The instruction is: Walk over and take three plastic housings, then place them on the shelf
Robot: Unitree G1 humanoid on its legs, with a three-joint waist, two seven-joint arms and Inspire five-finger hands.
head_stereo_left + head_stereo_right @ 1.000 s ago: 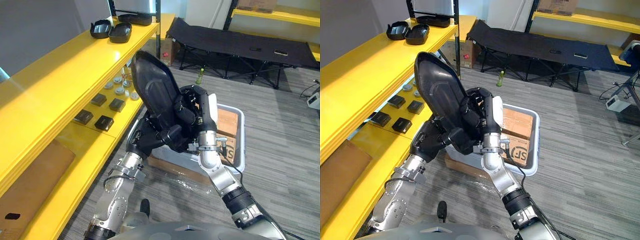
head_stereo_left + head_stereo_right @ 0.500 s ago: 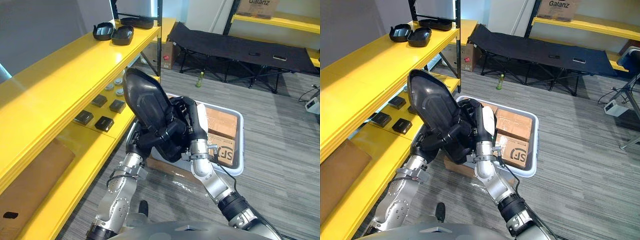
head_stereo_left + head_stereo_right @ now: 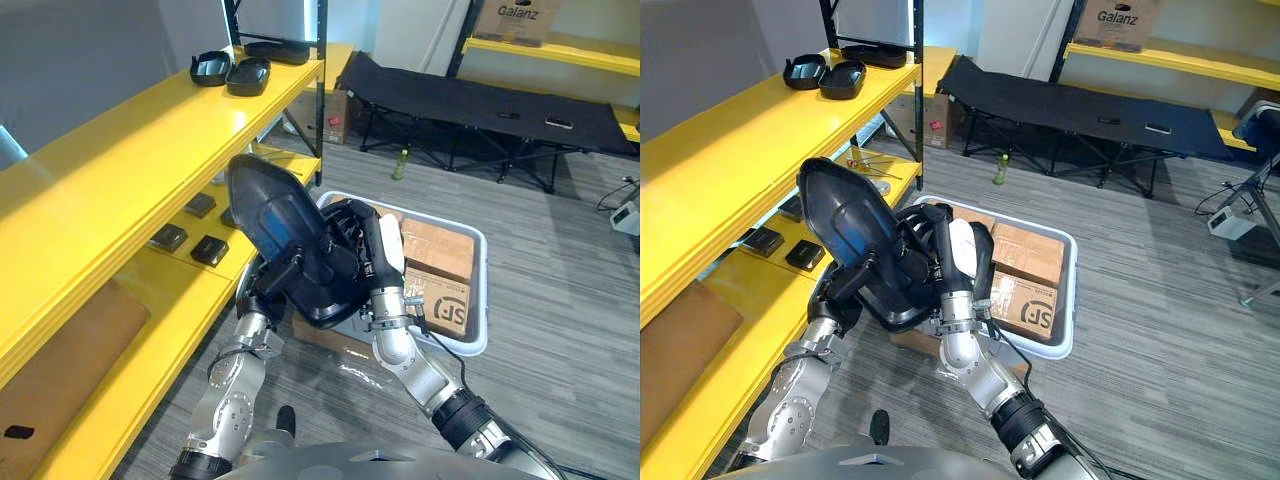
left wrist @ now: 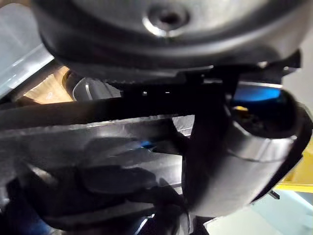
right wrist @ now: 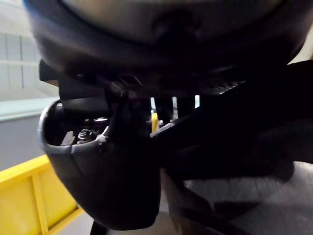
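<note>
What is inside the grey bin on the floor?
Brown cardboard boxes lie in the grey bin's right part. Its left part is covered by the black housing, which the left hand and right hand hold.

I count five black housings: one big housing (image 3: pixel 270 210) up close, one in the bin behind the right hand and three smaller housings (image 3: pixel 247 75) on the yellow shelf (image 3: pixel 150 140). I see four little black blocks (image 3: pixel 209 249), one grey bin (image 3: pixel 484 290) with three brown boxes (image 3: pixel 442 250), one cot (image 3: pixel 480 95) and one green bottle (image 3: pixel 401 160).

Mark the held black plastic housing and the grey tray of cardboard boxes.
black plastic housing (image 3: pixel 266 200): left eye view, upper shell.
grey tray (image 3: pixel 481 295): left eye view, right rim.
</note>
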